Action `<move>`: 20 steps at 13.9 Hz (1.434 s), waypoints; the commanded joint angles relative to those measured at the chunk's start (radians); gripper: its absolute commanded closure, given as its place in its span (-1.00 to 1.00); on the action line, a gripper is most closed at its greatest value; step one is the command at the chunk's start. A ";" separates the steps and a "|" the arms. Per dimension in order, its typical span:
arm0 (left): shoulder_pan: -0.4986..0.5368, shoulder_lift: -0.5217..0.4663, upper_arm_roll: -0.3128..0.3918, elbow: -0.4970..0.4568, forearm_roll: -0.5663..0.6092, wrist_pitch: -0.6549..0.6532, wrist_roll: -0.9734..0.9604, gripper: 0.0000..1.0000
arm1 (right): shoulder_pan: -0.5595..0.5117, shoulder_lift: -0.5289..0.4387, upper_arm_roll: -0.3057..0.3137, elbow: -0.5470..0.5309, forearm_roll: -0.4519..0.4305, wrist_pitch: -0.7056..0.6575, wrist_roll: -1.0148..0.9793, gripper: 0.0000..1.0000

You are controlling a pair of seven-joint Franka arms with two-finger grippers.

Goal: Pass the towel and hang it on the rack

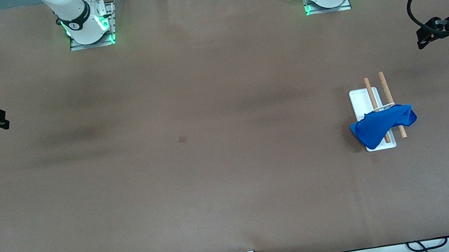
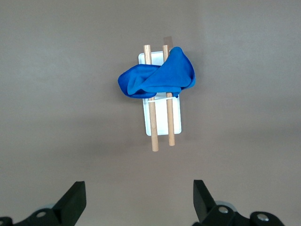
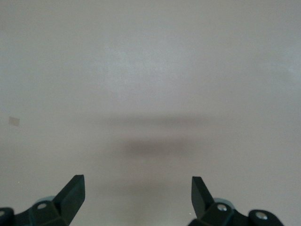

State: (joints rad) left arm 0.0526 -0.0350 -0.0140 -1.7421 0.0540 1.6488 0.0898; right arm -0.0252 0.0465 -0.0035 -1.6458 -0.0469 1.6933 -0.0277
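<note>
Toward the left arm's end of the table (image 1: 215, 182) stood the rack (image 1: 360, 98), blue towel (image 1: 381, 124) draped over both rods; no legible writing. Left gripper (image 1: 419, 38) and right gripper (image 1: 5, 122) hovered over bare table, released, empty.

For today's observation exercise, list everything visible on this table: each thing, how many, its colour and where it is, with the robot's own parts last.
towel: one, blue, draped over the rack's two rods at their end nearer the front camera.
rack: one, white base with two light-brown wooden rods, toward the left arm's end of the table.
table: one, brown, under everything.
left gripper: one, black, open, holding nothing, over the table beside the rack.
right gripper: one, black, open, holding nothing, over bare table at the right arm's end.
</note>
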 commanded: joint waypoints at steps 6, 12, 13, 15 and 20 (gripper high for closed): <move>-0.005 -0.025 -0.007 -0.020 0.020 0.032 -0.007 -1.00 | -0.004 -0.010 0.000 -0.008 0.018 -0.018 -0.008 -1.00; -0.004 -0.023 -0.007 -0.019 -0.003 0.040 -0.007 -1.00 | -0.001 -0.014 0.002 0.000 0.010 -0.020 -0.012 -1.00; -0.004 -0.023 -0.007 -0.019 -0.003 0.040 -0.007 -1.00 | -0.001 -0.013 0.002 0.000 0.012 -0.021 -0.011 -1.00; -0.004 -0.023 -0.007 -0.019 -0.003 0.040 -0.007 -1.00 | -0.001 -0.013 0.002 0.000 0.010 -0.021 -0.011 -1.00; -0.005 -0.023 -0.007 -0.019 -0.002 0.042 -0.004 -1.00 | -0.001 -0.014 0.002 -0.008 0.013 -0.003 -0.006 -1.00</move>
State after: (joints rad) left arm 0.0492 -0.0352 -0.0186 -1.7421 0.0538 1.6783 0.0898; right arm -0.0252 0.0437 -0.0036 -1.6496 -0.0465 1.6847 -0.0277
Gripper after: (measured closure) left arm 0.000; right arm 0.000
